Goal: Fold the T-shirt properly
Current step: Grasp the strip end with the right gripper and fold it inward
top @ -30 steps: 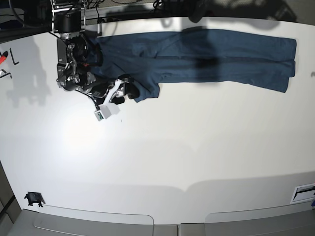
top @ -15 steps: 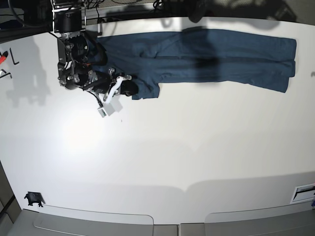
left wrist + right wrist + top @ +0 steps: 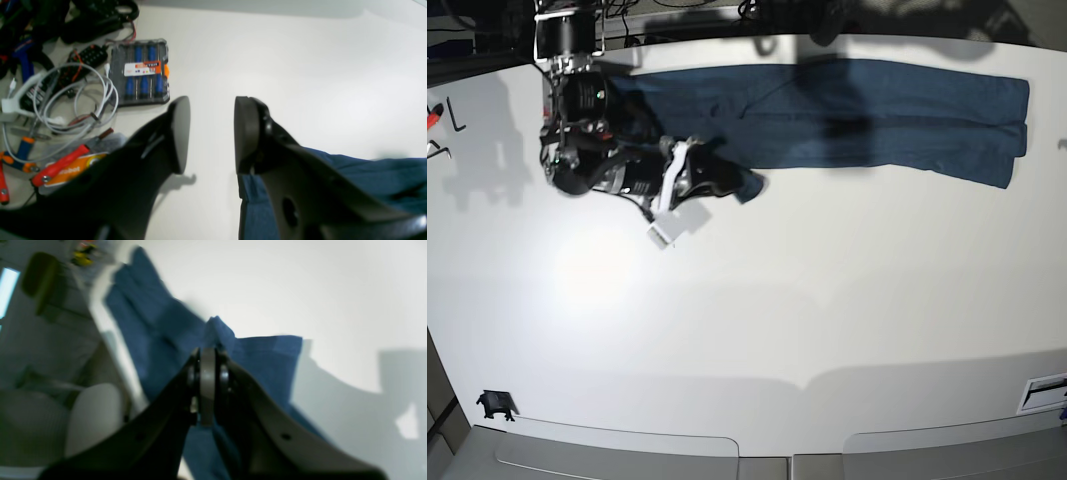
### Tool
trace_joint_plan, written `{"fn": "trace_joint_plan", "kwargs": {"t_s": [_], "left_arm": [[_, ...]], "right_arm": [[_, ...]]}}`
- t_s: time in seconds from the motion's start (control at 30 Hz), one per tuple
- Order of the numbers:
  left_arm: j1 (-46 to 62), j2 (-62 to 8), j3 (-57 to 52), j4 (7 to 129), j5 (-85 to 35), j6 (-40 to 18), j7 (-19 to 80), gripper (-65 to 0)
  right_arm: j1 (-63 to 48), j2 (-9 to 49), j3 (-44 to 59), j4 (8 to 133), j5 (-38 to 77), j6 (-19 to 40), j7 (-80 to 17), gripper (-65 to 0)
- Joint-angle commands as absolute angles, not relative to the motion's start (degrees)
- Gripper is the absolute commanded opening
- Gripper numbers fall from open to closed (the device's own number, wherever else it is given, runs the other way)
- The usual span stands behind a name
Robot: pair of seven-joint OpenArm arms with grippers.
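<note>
Two arms, one garment. At the left of the base view, the right gripper (image 3: pixel 727 180) sits low over the near-left corner of the T-shirt (image 3: pixel 867 115). Its wrist view shows the jaws pressed together with a peak of blue cloth (image 3: pixel 217 328) rising just past the tips, so I judge it pinches that corner; the picture is blurred, so the contact is not certain. A corner pinch fits carrying this end over for a fold.

The T-shirt lies as a long narrow band along the far edge of the white table (image 3: pixel 827 320), flat apart from the bunched corner under the arm.

At the right end, the left gripper (image 3: pixel 208 133) hangs above the table with its jaws parted and nothing between them; the shirt's edge (image 3: pixel 253 200) lies below the right-hand finger (image 3: pixel 247 130). Probably waiting to take that end. A screwdriver case (image 3: pixel 140 71) and loose cables (image 3: pixel 76 96) lie beyond, well apart.
</note>
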State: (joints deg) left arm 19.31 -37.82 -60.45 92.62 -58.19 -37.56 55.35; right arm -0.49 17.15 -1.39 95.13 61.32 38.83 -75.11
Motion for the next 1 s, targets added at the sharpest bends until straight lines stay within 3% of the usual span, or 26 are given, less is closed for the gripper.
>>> {"fn": "trace_joint_plan", "kwargs": {"t_s": [0.0, 0.27, 0.5, 0.6, 0.63, 0.73, 0.97], "left_arm": [[19.18, -39.38, -61.08, 93.30, -59.42, -37.52, 53.98, -44.7], [19.25, -39.22, -61.08, 93.30, -59.44, -37.54, 53.98, -44.7], [19.25, -39.20, -61.08, 93.30, -59.46, -37.52, 54.00, -44.7], [20.27, -39.22, -61.08, 93.30, -59.48, -37.52, 53.98, -41.6], [20.97, -39.20, -61.08, 93.30, -59.46, -37.52, 53.98, -39.5], [23.62, -39.03, -61.08, 93.30, -59.48, -37.47, 53.98, -35.4], [28.40, -34.00, -61.08, 93.30, -59.48, -37.52, 52.38, -35.3]], "right_arm": [[-1.37, 16.95, -1.15, 96.71, 62.46, 39.07, -74.48, -65.0], [-12.12, 14.26, -1.15, 99.74, 66.67, 39.07, -78.24, -65.0], [-14.44, 14.26, -1.15, 99.74, 66.65, 39.05, -79.48, -65.0], [-14.44, 14.26, -1.15, 99.77, 66.70, 39.05, -78.98, -45.0], [-14.41, 14.26, -1.15, 99.77, 66.72, 39.05, -78.81, -41.0], [-14.26, 14.26, -0.93, 101.01, 68.71, 39.05, -78.72, -39.9], [-13.61, 14.24, 3.75, 109.49, 69.01, 40.00, -77.06, -39.9]]}}
